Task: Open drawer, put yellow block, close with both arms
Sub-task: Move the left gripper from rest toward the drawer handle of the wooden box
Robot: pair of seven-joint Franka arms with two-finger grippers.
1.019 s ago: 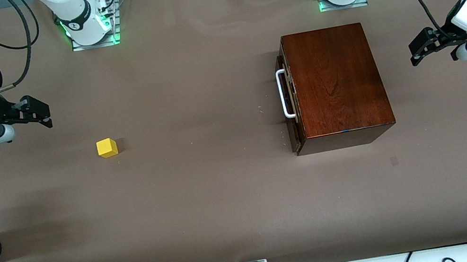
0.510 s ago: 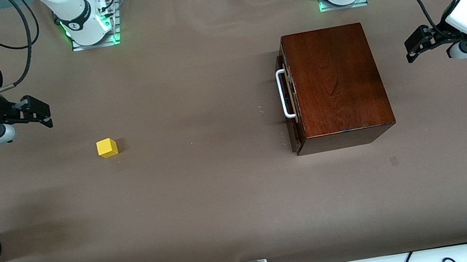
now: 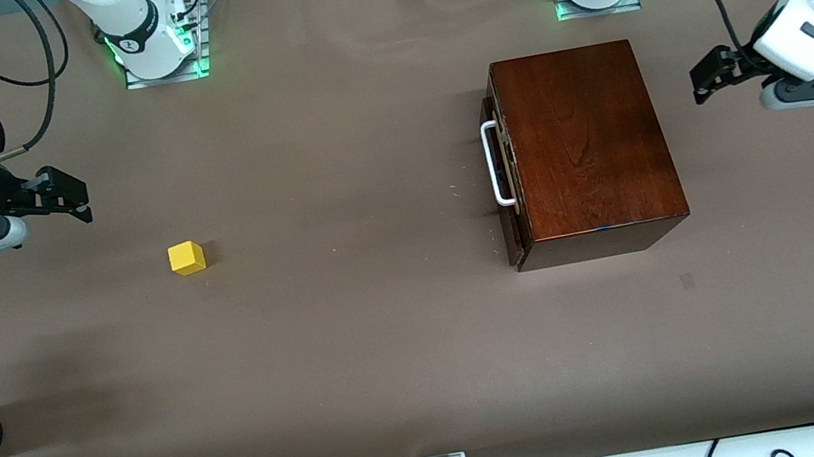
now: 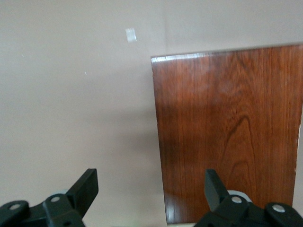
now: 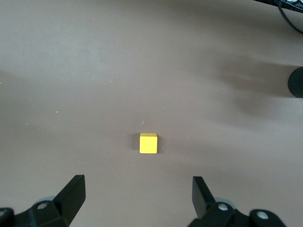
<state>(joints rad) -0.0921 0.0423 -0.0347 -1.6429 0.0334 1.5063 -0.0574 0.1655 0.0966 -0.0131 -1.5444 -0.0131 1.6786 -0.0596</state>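
Mahogany drawer box (image 3: 584, 147), drawer shut, is set toward the left arm's end; yellow block (image 3: 186, 258) toward the right arm's end. Left gripper (image 3: 707, 75) and right gripper (image 3: 66, 195) are held spread, empty, over the tabletop's end edges.

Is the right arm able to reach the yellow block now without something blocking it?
Probably yes. The right gripper is open over bare table, and the yellow block stands alone there, with nothing between them. The wooden box sits well apart, toward the left arm's end.
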